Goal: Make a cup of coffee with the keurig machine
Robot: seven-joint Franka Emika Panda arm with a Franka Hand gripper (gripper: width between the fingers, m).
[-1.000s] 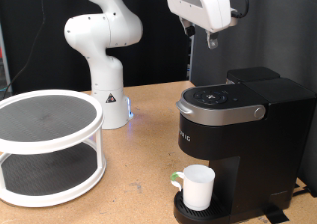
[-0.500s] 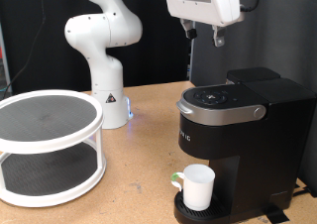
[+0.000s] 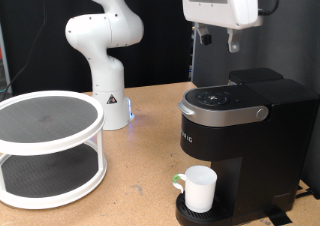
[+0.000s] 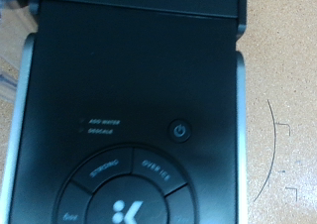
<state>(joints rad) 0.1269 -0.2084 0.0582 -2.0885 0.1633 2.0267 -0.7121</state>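
The black keurig machine (image 3: pixel 240 136) stands at the exterior view's right, lid shut, with its silver-grey handle and round button panel (image 3: pixel 215 96) on top. The small white cup (image 3: pixel 200 189) stands on the round drip base under the spout. My gripper (image 3: pixel 218 41) hangs in the air above the machine's top, fingers pointing down and apart, holding nothing. The wrist view looks straight down on the machine's top (image 4: pixel 139 95) with the power button (image 4: pixel 179 130) and the ring of brew buttons (image 4: pixel 129 189); no fingers show there.
A white two-tier round stand (image 3: pixel 48 146) with dark shelves fills the exterior view's left. My own white robot arm (image 3: pixel 103 56) stands on its base behind the table's middle. The brown tabletop (image 3: pixel 140 166) lies between the stand and the machine.
My gripper has moved to the exterior view's right, from above the machine's front to above its middle, staying at about the same height. The cup and machine have not moved.
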